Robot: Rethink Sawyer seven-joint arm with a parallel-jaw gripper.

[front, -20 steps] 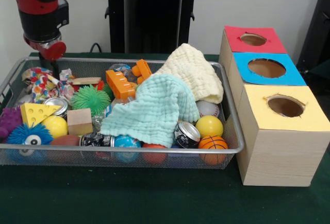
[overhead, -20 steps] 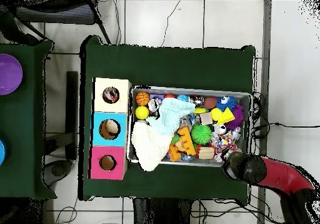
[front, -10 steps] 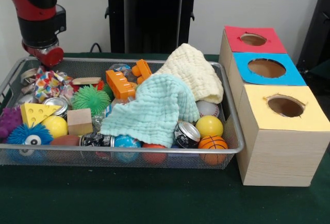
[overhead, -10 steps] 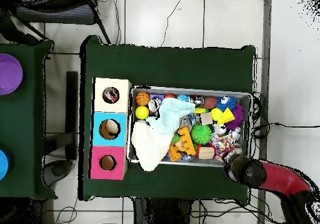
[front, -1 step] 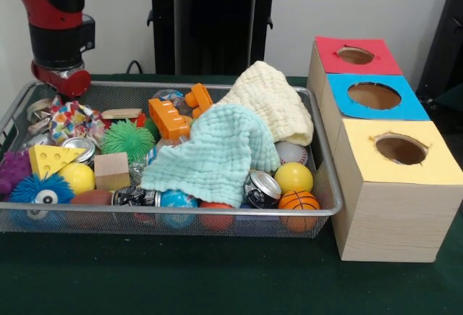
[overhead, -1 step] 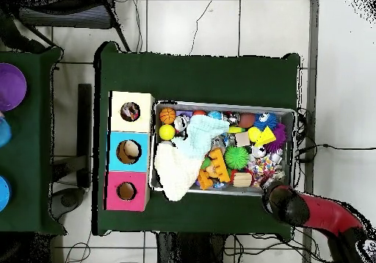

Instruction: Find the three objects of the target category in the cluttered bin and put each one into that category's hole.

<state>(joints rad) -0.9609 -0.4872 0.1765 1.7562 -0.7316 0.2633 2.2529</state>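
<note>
A wire mesh bin (front, -1 step: 181, 212) holds a heap of toys, balls, cans and cloths. A mint cloth (front, -1 step: 217, 152) and a cream cloth (front, -1 step: 271, 101) cover its middle and right. In front of them lie a yellow ball (front, -1 step: 293, 177), a small basketball (front, -1 step: 298, 200) and a crushed can (front, -1 step: 262, 188). Orange bricks (front, -1 step: 168, 117), a green spiky ball (front, -1 step: 127, 139) and a wooden cube (front, -1 step: 111, 170) sit left of centre. Three boxes stand beside the bin, with a red hole top (front, -1 step: 356, 55), a blue one (front, -1 step: 374, 95) and a yellow one (front, -1 step: 400, 149). My gripper (front, -1 step: 64, 83) hangs over the bin's far left corner, closed on the multicoloured cloth toy.
At the left end lie a yellow cheese wedge (front, -1 step: 51, 159), a blue fuzzy ball with an eye (front, -1 step: 40, 190), a multicoloured cloth toy (front, -1 step: 72, 119) and a tin can (front, -1 step: 78, 147). In the overhead view the red arm (overhead, -1 step: 316, 212) reaches in from the table's edge.
The arm end has lowered slightly at the bin's far left corner. The multicoloured cloth toy in the bin has shifted.
</note>
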